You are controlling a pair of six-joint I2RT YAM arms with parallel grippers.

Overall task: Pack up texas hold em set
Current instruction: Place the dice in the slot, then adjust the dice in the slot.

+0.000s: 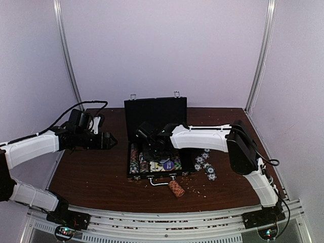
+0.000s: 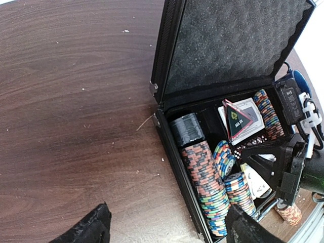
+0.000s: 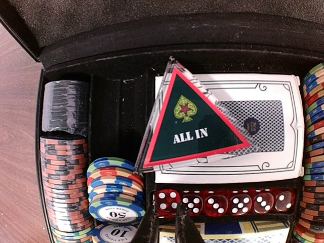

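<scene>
Beside the right claw [image 3: 172, 225], the lower card deck [image 3: 238, 234] runs off the wrist view's bottom edge. Well to the claw's right, the chip row [image 3: 313, 152] is cut off too.

I get a dark brown wood-grain table top [image 1: 86, 177] as the whole work surface, grain running left to right. Pale specks and crumbs [image 1: 202, 191] are scattered on it toward the front right. Plain pale lilac-white wall panels [image 1: 167, 50] close off the back and both sides. A thin silver metal left corner post [image 1: 68, 61] and a matching right corner post [image 1: 260, 55] run up where the panels meet. A silver slotted aluminium rail [image 1: 167, 223] runs along the near edge. Light is soft and even with a purplish cast. The left wrist view shows a pale glare patch [image 2: 30, 15] on the wood.
</scene>
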